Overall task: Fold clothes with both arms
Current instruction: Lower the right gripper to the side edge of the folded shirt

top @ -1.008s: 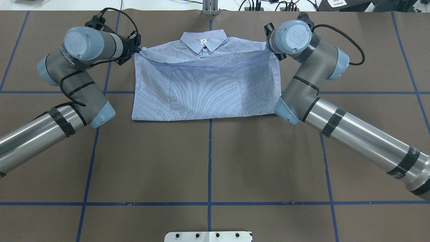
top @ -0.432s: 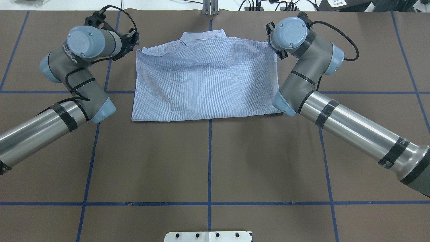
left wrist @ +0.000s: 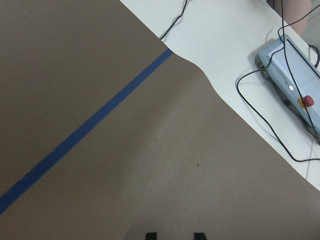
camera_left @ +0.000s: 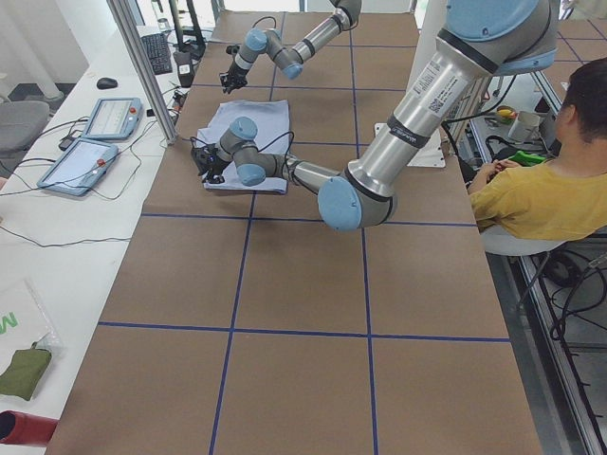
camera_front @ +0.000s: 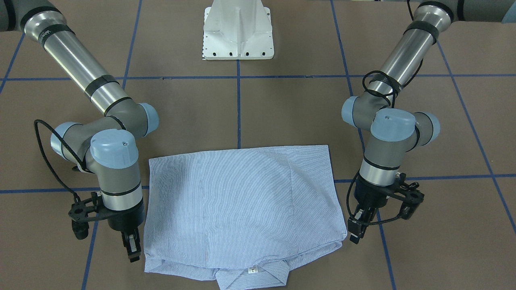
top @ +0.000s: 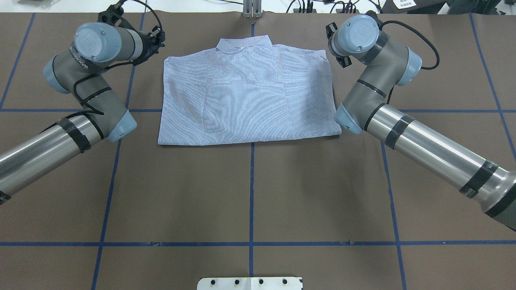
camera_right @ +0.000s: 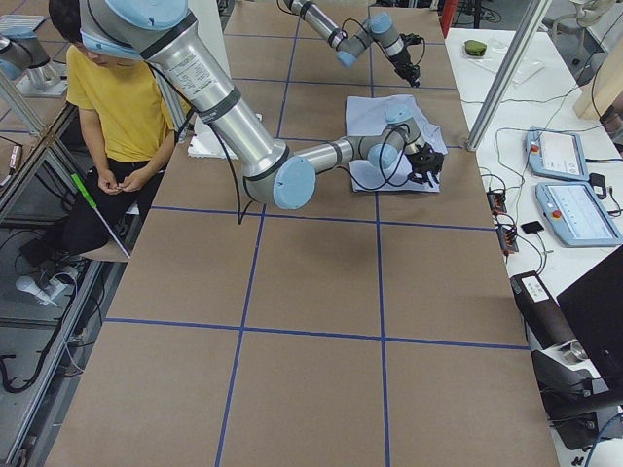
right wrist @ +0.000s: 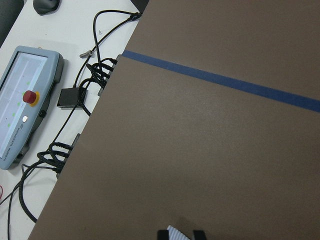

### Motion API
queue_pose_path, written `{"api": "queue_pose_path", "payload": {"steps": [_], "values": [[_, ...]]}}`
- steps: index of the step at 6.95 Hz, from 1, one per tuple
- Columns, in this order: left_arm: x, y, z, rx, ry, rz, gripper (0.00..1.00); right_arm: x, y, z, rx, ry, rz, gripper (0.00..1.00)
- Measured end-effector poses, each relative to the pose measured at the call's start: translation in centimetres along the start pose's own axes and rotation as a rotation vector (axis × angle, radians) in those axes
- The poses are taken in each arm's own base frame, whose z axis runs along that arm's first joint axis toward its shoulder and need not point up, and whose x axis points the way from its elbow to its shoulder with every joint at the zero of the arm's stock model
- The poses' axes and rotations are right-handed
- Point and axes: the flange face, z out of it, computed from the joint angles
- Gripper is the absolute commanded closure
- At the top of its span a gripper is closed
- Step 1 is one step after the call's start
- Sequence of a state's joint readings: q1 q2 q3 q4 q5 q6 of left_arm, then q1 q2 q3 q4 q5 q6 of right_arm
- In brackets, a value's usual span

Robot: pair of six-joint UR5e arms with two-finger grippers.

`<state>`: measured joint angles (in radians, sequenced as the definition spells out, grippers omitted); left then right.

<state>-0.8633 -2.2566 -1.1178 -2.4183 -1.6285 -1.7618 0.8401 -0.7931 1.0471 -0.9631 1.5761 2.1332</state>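
Observation:
The light blue striped shirt (top: 246, 96) lies folded flat on the brown table, also in the front view (camera_front: 242, 201). Its lower half is laid up over the body. The collar (camera_front: 250, 278) with the white label pokes out at the far edge. My left gripper (camera_front: 354, 235) hangs beside the shirt's far corner, clear of the cloth. In the left wrist view it (left wrist: 175, 236) is open over bare table. My right gripper (camera_front: 132, 251) hangs at the other far corner. In the right wrist view it (right wrist: 180, 235) is open, with a sliver of striped cloth showing between the fingertips.
The white pedestal base (camera_front: 238, 36) stands at the robot's side of the table. Teach pendants (left wrist: 295, 85) (right wrist: 25, 100) and cables lie on the white bench past the table's far edge. An operator in yellow (camera_left: 550, 190) sits beside the table.
Both grippers carried the shirt's lower edge over the collar, let it go and moved outward, away from the cloth. The shirt now lies flat with the collar and a strip of the shoulders showing.

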Motion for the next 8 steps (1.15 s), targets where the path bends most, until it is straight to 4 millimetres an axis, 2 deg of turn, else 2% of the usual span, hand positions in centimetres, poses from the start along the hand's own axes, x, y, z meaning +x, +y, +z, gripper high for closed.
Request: {"api": "queue_pose_path", "payload": {"steps": [1,2,3,4,5,6,8], "values": [[0.7,-0.4,-1.2,-0.026,0.017,0.0,0.65,0.3,-0.3,-1.3,-0.026,-0.017,0.004,0.59],[0.7,-1.1,-2.7,-0.065,0.031,0.006,0.65,1.8,0.2,-3.3,-0.067,-0.037,-0.002,0.51],[0.2,-1.5,-4.6,-0.094,0.05,0.016,0.65,4.3,2.0,-5.7,-0.124,-0.047,-0.022,0.47],[-0.2,-1.6,-6.1,-0.109,0.068,0.021,0.65,7.7,3.9,-8.1,-0.18,-0.049,-0.048,0.44],[-0.3,-1.8,-7.1,-0.114,0.081,0.023,0.65,11.3,4.9,-10.2,-0.223,-0.045,-0.073,0.41],[-0.4,-1.8,-7.4,-0.116,0.085,0.024,0.65,13.9,5.5,-11.3,-0.248,-0.033,-0.092,0.39],[-0.7,-1.9,-7.5,-0.115,0.084,0.024,0.65,17.5,6.3,-11.4,-0.265,0.003,-0.117,0.39]]}}
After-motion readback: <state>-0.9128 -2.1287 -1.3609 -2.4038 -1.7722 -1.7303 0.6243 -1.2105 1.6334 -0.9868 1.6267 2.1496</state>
